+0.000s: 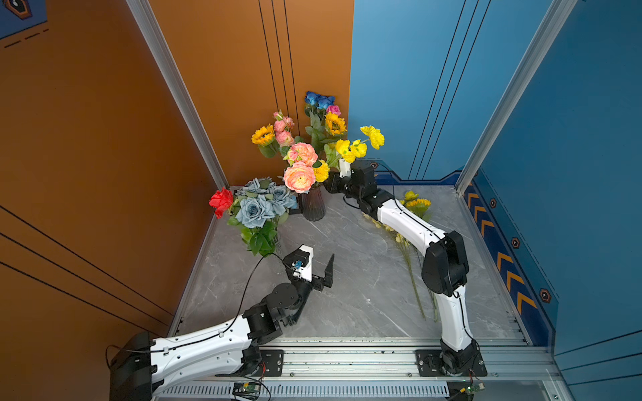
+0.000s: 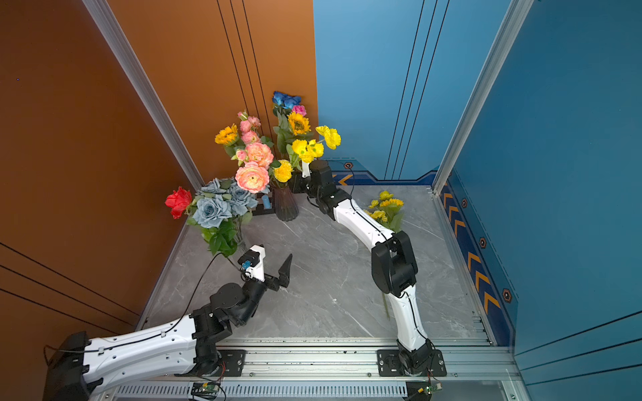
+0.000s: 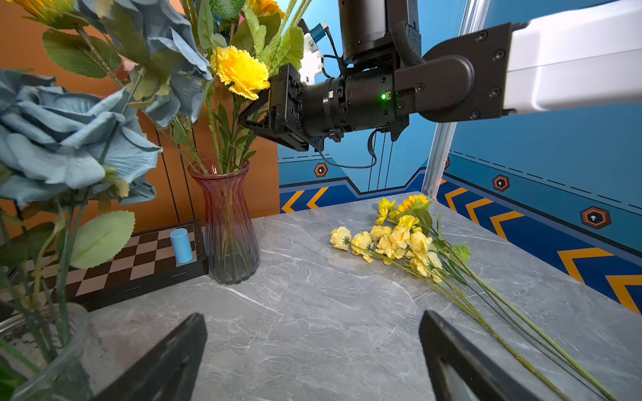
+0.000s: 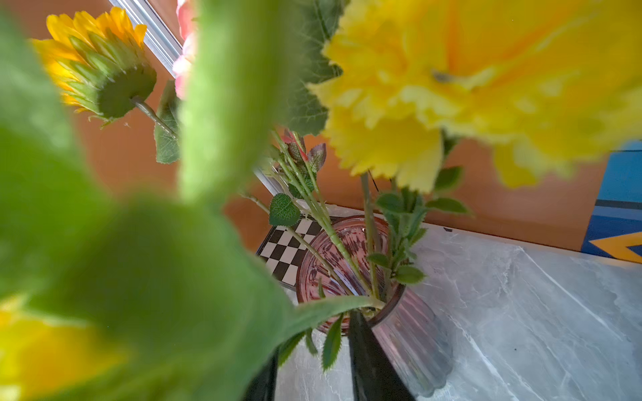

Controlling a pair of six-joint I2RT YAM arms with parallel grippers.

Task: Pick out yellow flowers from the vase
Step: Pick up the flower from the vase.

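Nearest you: left pincer [image 3: 312,317], released wide, empty, hovering over table [image 3: 330,284] short of vase [image 3: 229,222]. Right of vase, yellow flowers [image 3: 399,239] lie flat on table. Just above vase mouth, right pincer [image 3: 252,111] sits among stems [image 3: 222,139] under yellow carnation [image 3: 239,71]; partly closed, not clenched. Expect stems light, wiry, springy; blooms soft, crushable. Take hold low on stem, near vase mouth, never bloom. In vase, sunflowers [image 1: 335,124] not yet pulled.
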